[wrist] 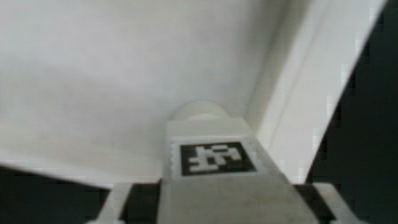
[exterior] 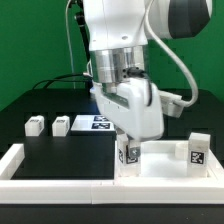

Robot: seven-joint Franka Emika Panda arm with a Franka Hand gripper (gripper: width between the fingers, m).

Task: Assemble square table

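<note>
My gripper (exterior: 127, 148) is shut on a short white leg (exterior: 129, 155) with a black-and-white tag and holds it upright over the white square tabletop (exterior: 160, 165), near its corner on the exterior view's left. In the wrist view the leg (wrist: 217, 150) sits between my fingers (wrist: 135, 203), its tip pointing at the tabletop's flat face (wrist: 107, 80) next to the raised rim (wrist: 294, 70). I cannot tell whether the tip touches. Another tagged leg (exterior: 197, 151) stands upright at the tabletop's right corner. Two loose legs (exterior: 36, 125) (exterior: 62, 125) lie on the black table at the left.
The marker board (exterior: 92, 122) lies flat behind the gripper, just right of the loose legs. A long low white wall (exterior: 60, 185) runs along the front and bends up at the left (exterior: 12, 160). Cables hang behind the arm.
</note>
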